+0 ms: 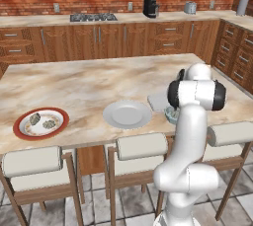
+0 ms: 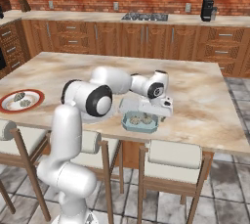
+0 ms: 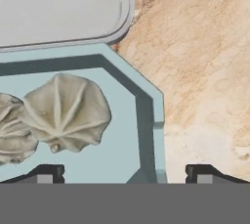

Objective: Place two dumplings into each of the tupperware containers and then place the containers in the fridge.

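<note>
The teal tupperware container (image 3: 146, 120) lies on the island counter with two dumplings (image 3: 66, 113) in it, side by side. My gripper (image 3: 125, 174) hangs open just above its corner, holding nothing; one fingertip (image 3: 46, 173) is over the tray and the other over bare counter. From the right base view, the gripper (image 2: 152, 114) sits above the teal container (image 2: 140, 122). The pale whitish tupperware container (image 3: 58, 8) touches the teal one's far side and holds nothing I can see. Two more dumplings (image 1: 42, 121) rest on the red-rimmed plate (image 1: 20, 130). The fridge is out of view.
A round pale grey plate (image 1: 127, 114) lies between the red-rimmed plate and the containers. Stools (image 1: 142, 147) line the island's near edge. The back counter carries a cooktop (image 1: 93, 17), a coffee machine (image 1: 150, 7) and a toaster (image 1: 190, 7).
</note>
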Available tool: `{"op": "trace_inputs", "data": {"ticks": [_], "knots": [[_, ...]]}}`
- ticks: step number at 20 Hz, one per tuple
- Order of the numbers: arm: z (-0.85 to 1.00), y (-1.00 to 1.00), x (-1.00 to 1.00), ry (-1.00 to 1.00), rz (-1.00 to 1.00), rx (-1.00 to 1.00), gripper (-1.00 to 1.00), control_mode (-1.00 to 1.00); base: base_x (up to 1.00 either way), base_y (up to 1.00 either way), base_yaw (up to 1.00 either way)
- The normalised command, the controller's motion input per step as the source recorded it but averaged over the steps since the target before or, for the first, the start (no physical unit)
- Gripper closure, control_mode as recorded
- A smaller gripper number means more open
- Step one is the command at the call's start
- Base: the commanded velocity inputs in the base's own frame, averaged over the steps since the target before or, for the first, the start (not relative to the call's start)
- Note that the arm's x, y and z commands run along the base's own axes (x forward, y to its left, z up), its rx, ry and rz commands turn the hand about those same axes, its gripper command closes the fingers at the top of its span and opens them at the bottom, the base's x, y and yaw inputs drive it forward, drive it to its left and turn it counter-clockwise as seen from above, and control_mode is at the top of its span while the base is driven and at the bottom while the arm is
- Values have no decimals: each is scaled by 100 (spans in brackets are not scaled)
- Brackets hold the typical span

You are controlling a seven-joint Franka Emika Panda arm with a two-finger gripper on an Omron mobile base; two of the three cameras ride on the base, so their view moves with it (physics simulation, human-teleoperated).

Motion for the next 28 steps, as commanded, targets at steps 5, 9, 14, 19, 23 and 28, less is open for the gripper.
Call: {"op": "trace_inputs", "data": {"ticks": [5, 9, 14, 19, 23, 28], "knots": [[0, -38, 0, 0, 0, 0, -100, -100, 0, 0, 0], [-12, -10, 0, 0, 0, 1, -100, -100, 0, 0, 0], [-40, 0, 0, 0, 0, 0, -100, -100, 0, 0, 0], [-33, -8, 0, 0, 0, 3, -100, -100, 0, 0, 0], [-12, -8, 0, 0, 0, 2, -100, -100, 0, 0, 0], [-1, 0, 0, 0, 0, 0, 100, -100, 0, 0, 0]]}}
